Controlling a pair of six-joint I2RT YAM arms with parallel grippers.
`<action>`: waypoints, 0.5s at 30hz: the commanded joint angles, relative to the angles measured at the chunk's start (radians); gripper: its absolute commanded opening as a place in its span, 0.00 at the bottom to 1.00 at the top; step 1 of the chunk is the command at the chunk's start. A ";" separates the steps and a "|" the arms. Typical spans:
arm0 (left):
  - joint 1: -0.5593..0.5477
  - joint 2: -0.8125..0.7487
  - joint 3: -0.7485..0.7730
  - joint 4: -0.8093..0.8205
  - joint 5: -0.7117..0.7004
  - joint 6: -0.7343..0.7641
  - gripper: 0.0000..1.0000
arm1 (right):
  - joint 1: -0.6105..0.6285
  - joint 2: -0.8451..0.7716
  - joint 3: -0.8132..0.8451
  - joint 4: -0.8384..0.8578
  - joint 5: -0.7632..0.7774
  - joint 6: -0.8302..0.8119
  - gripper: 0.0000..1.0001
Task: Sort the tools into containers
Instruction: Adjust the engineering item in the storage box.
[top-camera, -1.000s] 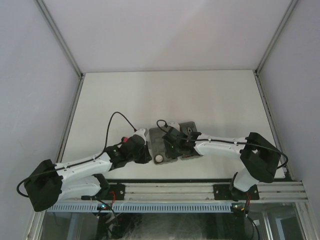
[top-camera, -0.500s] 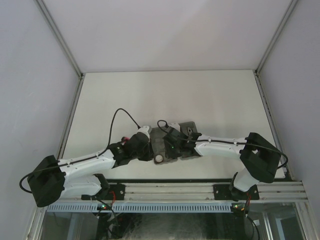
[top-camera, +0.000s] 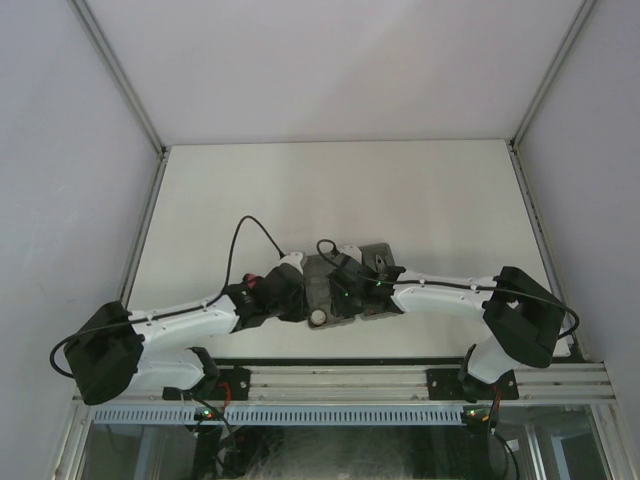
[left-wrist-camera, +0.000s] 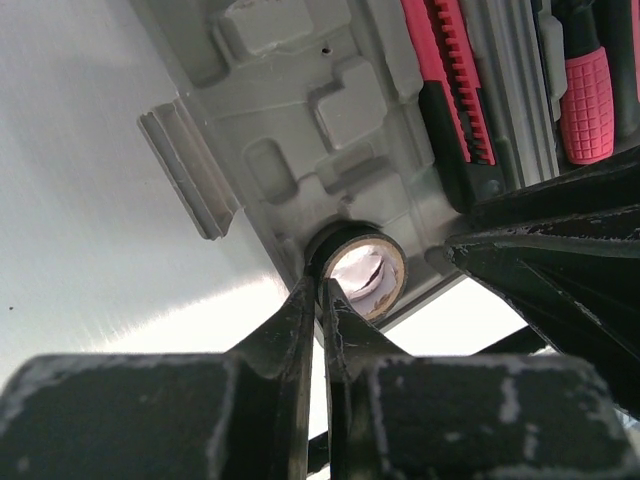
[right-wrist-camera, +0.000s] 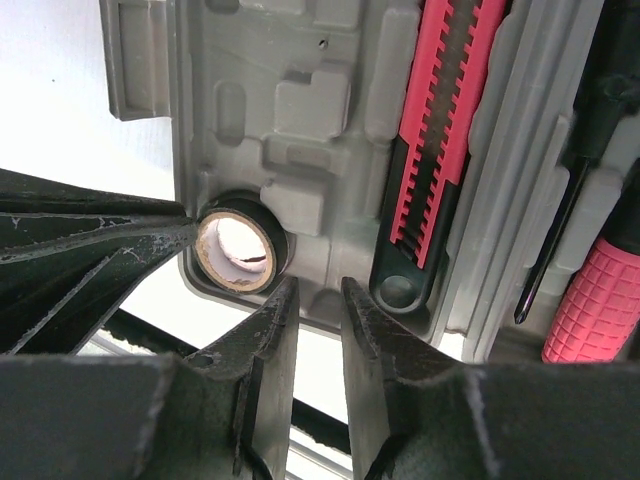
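Roll of black tape (left-wrist-camera: 357, 272) sits at the near corner of the grey tray (left-wrist-camera: 290, 130), seemingly in a round recess. Left gripper (left-wrist-camera: 320, 293) has its jaws almost closed, and they hold nothing, their tips at the roll's outer edge. Right gripper (right-wrist-camera: 318, 292) hovers just beside it, jaws narrow with nothing between them.

My worry: the roll isn't gripped yet, and a pinch on its rim would be thin, so the roll could twist out or tip over when moved, or drag the tray across the worktop (top-camera: 400, 190). The two grippers are crowded too, so a bump looks possible. Utility knife (right-wrist-camera: 430, 150) and pink-handled screwdriver (right-wrist-camera: 590, 300) lie in their slots, out of the way.
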 joint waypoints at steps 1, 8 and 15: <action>-0.006 0.013 0.051 0.027 -0.002 0.005 0.10 | -0.005 -0.038 -0.003 0.029 0.005 0.016 0.23; -0.007 0.025 0.053 0.024 0.007 0.006 0.09 | -0.005 -0.037 -0.005 0.031 0.005 0.019 0.23; -0.009 0.035 0.063 -0.012 0.006 0.008 0.09 | -0.004 -0.037 -0.009 0.039 0.006 0.023 0.23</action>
